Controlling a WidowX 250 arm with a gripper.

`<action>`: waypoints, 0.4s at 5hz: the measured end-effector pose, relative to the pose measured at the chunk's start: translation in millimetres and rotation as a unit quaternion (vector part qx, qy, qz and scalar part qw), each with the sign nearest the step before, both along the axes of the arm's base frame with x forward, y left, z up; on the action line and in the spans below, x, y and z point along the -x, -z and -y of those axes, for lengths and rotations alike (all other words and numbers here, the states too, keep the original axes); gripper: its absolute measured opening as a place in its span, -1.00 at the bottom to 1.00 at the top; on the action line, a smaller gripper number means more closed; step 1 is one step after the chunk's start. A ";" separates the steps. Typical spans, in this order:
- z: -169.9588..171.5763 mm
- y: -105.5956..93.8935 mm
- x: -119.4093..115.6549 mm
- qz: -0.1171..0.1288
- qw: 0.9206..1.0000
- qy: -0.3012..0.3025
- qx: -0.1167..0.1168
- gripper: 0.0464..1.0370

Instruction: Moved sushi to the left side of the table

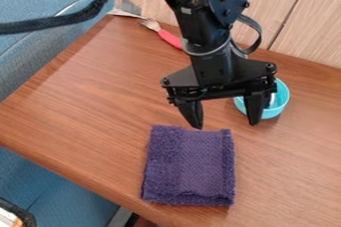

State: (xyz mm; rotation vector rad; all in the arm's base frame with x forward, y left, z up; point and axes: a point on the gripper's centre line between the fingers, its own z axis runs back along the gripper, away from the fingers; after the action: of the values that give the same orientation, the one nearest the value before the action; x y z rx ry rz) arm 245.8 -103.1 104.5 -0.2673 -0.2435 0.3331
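Blue bowl [283, 99], pale piece [271, 100] inside, maybe my target | from my gripper [226, 125] it lies toward tabletop's [86, 91] wall-side edge | my fingers stand apart

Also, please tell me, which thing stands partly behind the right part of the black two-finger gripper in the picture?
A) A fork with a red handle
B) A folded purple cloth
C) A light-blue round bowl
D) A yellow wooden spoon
C: the light-blue round bowl shows on both sides of the finger at the picture's right of the black two-finger gripper.
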 end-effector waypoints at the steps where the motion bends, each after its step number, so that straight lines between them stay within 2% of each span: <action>1: -0.1 6.2 1.1 -0.011 1.000 -0.002 -0.004 0.92; 2: 3.2 5.8 -23.1 -0.007 1.000 -0.009 -0.016 0.92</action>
State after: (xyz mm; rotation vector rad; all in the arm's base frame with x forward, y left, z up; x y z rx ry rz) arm 268.9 -106.4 98.7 -0.2311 -0.2367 0.3488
